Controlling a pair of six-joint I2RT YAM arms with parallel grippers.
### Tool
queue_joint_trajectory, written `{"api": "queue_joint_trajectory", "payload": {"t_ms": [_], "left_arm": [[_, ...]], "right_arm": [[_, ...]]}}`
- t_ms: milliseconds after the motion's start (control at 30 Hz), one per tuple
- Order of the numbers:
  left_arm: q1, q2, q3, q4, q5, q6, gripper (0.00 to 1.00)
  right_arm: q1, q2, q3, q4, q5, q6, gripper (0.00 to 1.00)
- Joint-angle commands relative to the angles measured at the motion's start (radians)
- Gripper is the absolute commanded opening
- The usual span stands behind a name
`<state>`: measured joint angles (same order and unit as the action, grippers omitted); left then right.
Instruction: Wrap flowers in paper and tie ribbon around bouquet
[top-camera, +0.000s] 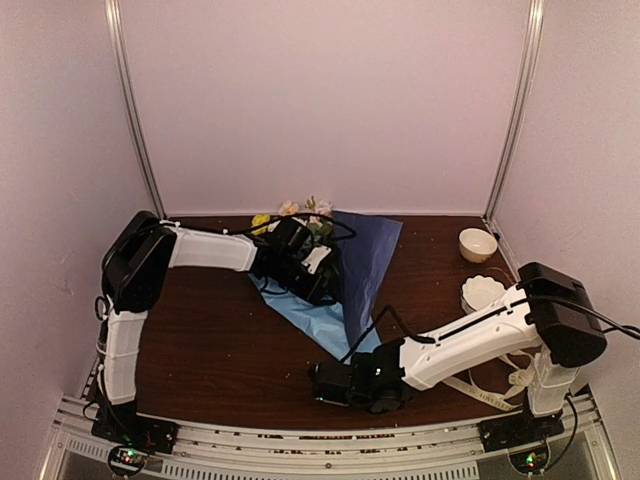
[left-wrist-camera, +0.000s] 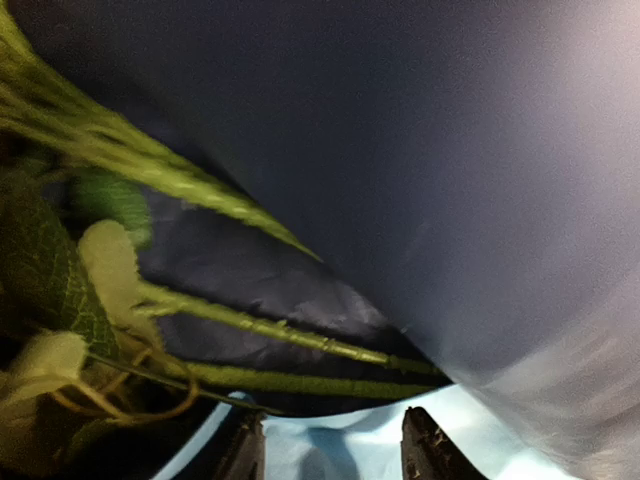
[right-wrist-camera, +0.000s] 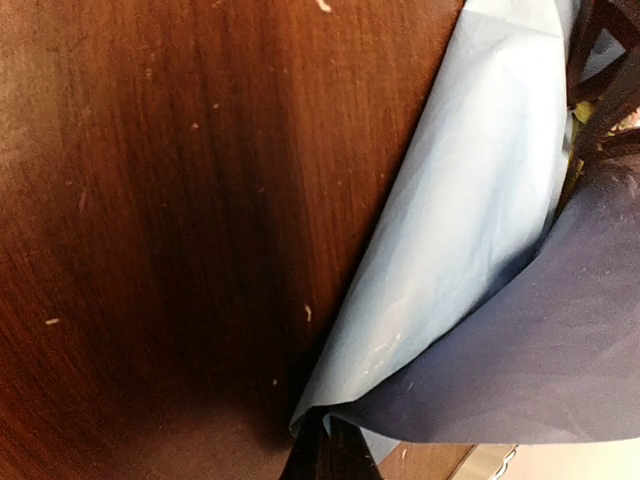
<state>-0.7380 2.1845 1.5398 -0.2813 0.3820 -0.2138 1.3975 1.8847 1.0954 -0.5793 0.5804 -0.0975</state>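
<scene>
**Two arms are folding blue paper over a small bunch of flowers**

The right gripper (right-wrist-camera: 322, 452), clamped on the paper's (top-camera: 368, 262) near corner, is holding its navy flap raised. The left gripper (left-wrist-camera: 335, 450), jaws parted and empty, is hovering nearer the flowers (top-camera: 305, 210), whose long axis is pointing toward it under the flap.

From above, the left arm (top-camera: 210, 250) and paper (top-camera: 365, 270) hide the flowers' (top-camera: 305, 208) stems.
</scene>
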Motion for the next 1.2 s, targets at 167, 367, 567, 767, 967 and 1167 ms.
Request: {"api": "queue_joint_trajectory", "payload": {"t_ms": [167, 367, 567, 767, 967, 1167], "left_arm": [[0.061, -0.129, -0.083, 0.079, -0.029, -0.008, 0.55], [0.087, -0.256, -0.067, 0.012, -0.048, 0.009, 0.59], [0.092, -0.455, -0.063, -0.079, -0.156, -0.038, 0.71], [0.056, -0.606, -0.185, -0.055, -0.12, -0.164, 0.96], [-0.012, -0.649, -0.284, 0.042, -0.09, -0.212, 0.98], [-0.036, -0.577, -0.234, 0.024, -0.15, -0.21, 0.98]], "right_arm": [[0.008, 0.124, 0.066, -0.008, -0.004, -0.091, 0.0], [0.007, 0.143, 0.077, -0.026, -0.011, -0.096, 0.0], [0.005, 0.153, 0.09, -0.039, -0.019, -0.1, 0.0], [0.005, 0.163, 0.101, -0.045, -0.02, -0.101, 0.0], [0.005, 0.166, 0.108, -0.051, -0.019, -0.102, 0.0], [0.007, 0.166, 0.108, -0.051, -0.018, -0.103, 0.0]]}}
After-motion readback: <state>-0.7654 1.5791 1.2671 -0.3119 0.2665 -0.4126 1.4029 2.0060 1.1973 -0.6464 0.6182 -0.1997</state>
